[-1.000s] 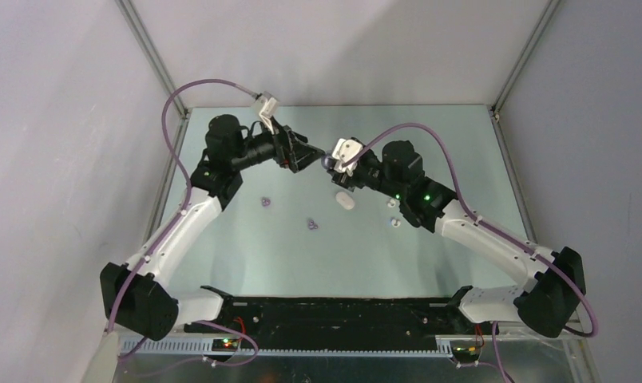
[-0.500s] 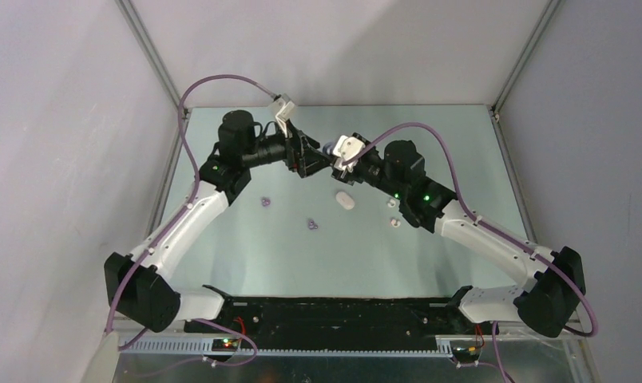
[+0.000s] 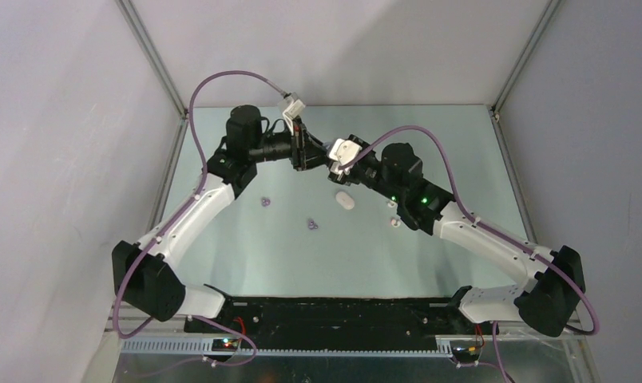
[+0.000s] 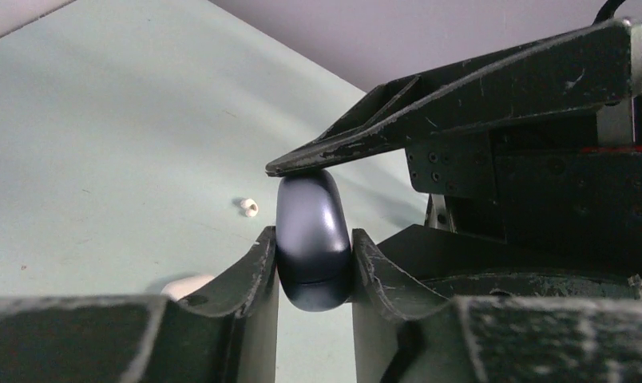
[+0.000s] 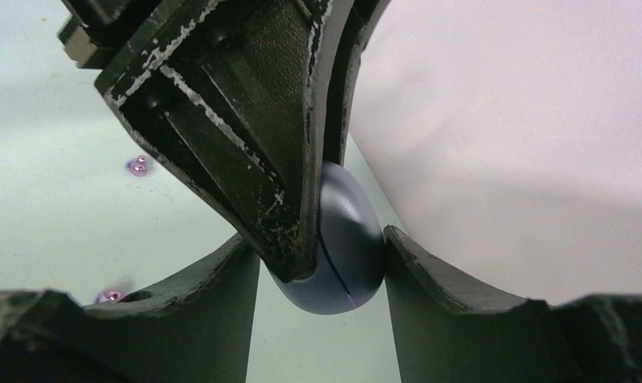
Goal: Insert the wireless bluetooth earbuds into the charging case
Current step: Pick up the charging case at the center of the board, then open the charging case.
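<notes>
The charging case (image 3: 346,199), a small glossy white oval, lies on the green table (image 3: 246,255) just below both grippers; its edge peeks past my left finger (image 4: 186,285). Two tiny white earbuds (image 3: 394,223) (image 3: 391,203) rest to its right, and one earbud (image 4: 249,207) appears in the left wrist view. My left gripper (image 3: 311,155) (image 4: 312,239) is shut on a round lilac-grey disc-shaped object (image 4: 311,231) held above the table. My right gripper (image 3: 332,163) (image 5: 319,239) is shut on the same disc (image 5: 350,239) from the opposite side, its fingers crossing the left ones.
Two tiny lilac-purple pieces (image 3: 265,202) (image 3: 312,225) lie on the table left of the white case, and both purple pieces show in the right wrist view (image 5: 138,166) (image 5: 110,295). Grey walls (image 3: 62,159) enclose the table on three sides.
My left arm swung right toward the right gripper and its jaws closed on the lilac-grey disc that the right gripper was holding. The right gripper barely moved.
</notes>
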You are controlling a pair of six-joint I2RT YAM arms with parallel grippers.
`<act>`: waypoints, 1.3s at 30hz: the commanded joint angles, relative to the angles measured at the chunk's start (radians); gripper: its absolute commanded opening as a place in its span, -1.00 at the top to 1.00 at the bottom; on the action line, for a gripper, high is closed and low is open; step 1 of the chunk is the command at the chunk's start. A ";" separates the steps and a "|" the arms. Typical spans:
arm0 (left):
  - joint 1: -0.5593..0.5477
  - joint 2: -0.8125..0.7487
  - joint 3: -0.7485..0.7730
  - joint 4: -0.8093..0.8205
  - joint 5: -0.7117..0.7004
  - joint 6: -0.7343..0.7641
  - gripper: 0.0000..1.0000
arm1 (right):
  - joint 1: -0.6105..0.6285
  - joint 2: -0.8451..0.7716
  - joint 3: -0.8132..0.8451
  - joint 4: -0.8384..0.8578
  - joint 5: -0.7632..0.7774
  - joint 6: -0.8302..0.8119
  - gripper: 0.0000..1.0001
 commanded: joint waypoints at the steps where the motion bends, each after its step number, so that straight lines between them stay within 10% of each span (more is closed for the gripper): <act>1: 0.002 0.008 0.028 -0.003 0.021 0.034 0.52 | 0.008 -0.022 0.015 0.042 -0.021 0.017 -0.01; 5: 0.003 -0.009 0.038 -0.102 0.015 0.163 0.56 | -0.059 -0.066 0.043 -0.249 -0.229 0.059 -0.86; 7: 0.003 -0.025 0.041 -0.185 -0.001 0.287 0.58 | -0.094 -0.084 0.067 -0.376 -0.343 0.092 -0.97; 16: 0.000 -0.153 -0.050 -0.384 -0.077 0.832 0.72 | -0.233 0.025 0.292 -0.687 -0.666 0.186 -0.83; 28: -0.013 -0.234 -0.100 -0.380 -0.038 0.975 0.68 | -0.170 0.196 0.389 -0.586 -0.746 0.183 -0.32; 39: -0.028 -0.238 -0.092 -0.399 -0.050 0.993 0.68 | -0.144 0.228 0.408 -0.500 -0.717 0.148 -0.29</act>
